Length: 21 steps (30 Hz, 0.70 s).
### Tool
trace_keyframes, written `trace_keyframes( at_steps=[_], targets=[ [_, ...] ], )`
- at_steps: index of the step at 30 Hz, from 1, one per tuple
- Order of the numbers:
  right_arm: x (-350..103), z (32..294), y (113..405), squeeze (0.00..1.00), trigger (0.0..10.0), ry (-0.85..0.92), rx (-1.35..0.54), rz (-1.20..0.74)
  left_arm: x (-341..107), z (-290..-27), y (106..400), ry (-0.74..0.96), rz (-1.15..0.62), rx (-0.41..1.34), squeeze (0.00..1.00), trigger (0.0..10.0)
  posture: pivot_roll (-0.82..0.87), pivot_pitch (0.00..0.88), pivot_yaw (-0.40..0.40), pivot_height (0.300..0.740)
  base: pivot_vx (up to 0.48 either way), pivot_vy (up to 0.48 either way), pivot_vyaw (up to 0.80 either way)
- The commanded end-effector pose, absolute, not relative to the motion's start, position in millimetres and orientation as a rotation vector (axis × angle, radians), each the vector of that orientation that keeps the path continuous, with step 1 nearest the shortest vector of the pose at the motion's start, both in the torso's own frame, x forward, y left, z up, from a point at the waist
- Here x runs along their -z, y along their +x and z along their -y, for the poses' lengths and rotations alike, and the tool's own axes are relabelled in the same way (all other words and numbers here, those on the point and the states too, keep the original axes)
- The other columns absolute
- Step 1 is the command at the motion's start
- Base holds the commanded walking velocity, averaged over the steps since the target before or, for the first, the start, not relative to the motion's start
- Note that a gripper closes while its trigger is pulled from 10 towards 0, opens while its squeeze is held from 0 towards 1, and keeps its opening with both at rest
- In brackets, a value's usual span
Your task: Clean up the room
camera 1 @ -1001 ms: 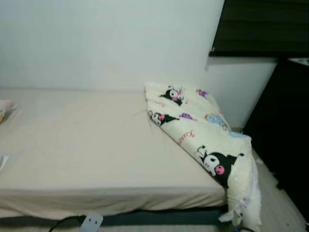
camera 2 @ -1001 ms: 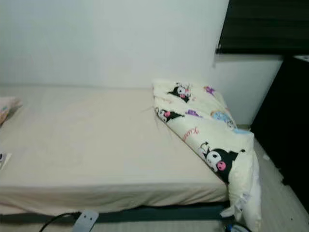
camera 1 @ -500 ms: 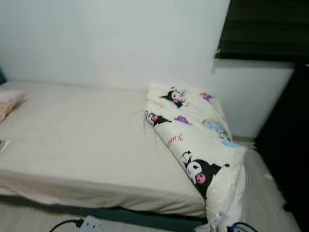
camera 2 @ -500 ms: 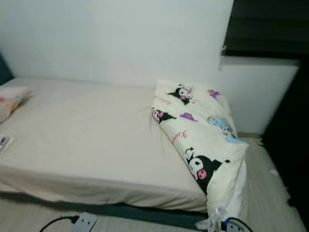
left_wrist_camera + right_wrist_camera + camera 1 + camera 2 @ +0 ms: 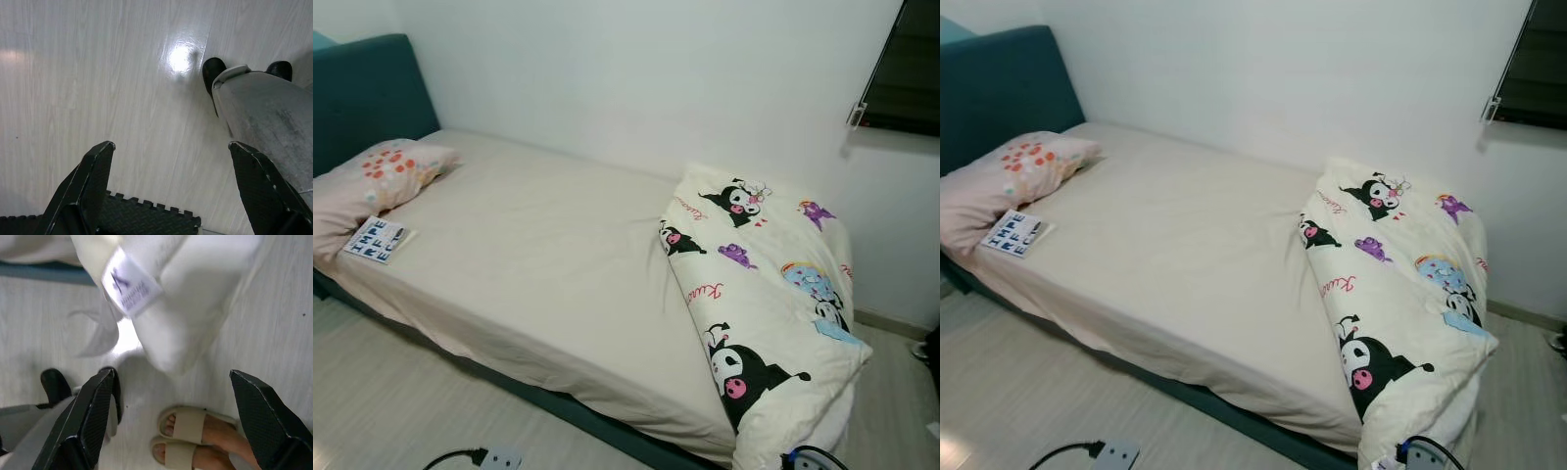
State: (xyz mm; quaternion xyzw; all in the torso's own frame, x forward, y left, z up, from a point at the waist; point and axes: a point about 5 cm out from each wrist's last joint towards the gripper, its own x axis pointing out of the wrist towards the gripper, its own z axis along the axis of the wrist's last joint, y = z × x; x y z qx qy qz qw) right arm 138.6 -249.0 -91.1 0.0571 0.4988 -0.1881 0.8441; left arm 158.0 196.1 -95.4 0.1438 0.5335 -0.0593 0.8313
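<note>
Right claw open just below hanging duvet

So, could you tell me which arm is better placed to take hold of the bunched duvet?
Probably the right. The right claw hangs open just beside the duvet corner and its label, while the left claw faces bare floor.

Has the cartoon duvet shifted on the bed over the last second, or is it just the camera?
No. The cartoon duvet lies folded on the same end of the mattress, touching the wall, its corner hanging over the foot. The camera swung instead.
</note>
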Motion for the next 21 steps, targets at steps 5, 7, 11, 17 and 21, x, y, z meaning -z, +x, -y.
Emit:
trace_keyframes(
  at_steps=[5,7,11,17,21],
  targets=[
    [93.4,247.5,133.4,0.0,10.0,0.115,0.389,-1.077,93.9,-194.3,162.2,0.322,-1.122,0.156,0.0,10.0,-0.02,0.0,-0.014,0.726,0.0,-0.189,0.0],
    [93.6,247.3,133.0,0.0,10.0,0.115,0.387,-1.078,93.9,-194.4,162.1,0.324,-1.125,0.154,0.0,10.0,-0.02,0.0,-0.014,0.726,0.0,-0.472,0.0],
    [94.1,246.7,132.2,0.0,10.0,0.112,0.387,-1.084,93.9,-195.3,161.9,0.316,-1.122,0.131,0.0,10.0,-0.02,0.0,-0.015,0.726,0.0,-0.444,0.0],
    [93.8,245.5,133.8,0.0,10.0,0.117,0.384,-1.078,93.4,-193.0,163.4,0.29,-1.101,0.132,0.0,10.0,-0.02,0.0,-0.015,0.726,0.0,-0.18,0.0],
    [92.9,244.6,137.0,0.0,10.0,0.115,0.383,-1.069,93.3,-191.2,164.2,0.287,-1.1,0.134,0.0,10.0,-0.01,0.0,-0.016,0.726,0.0,0.0,0.0]
  ],
)
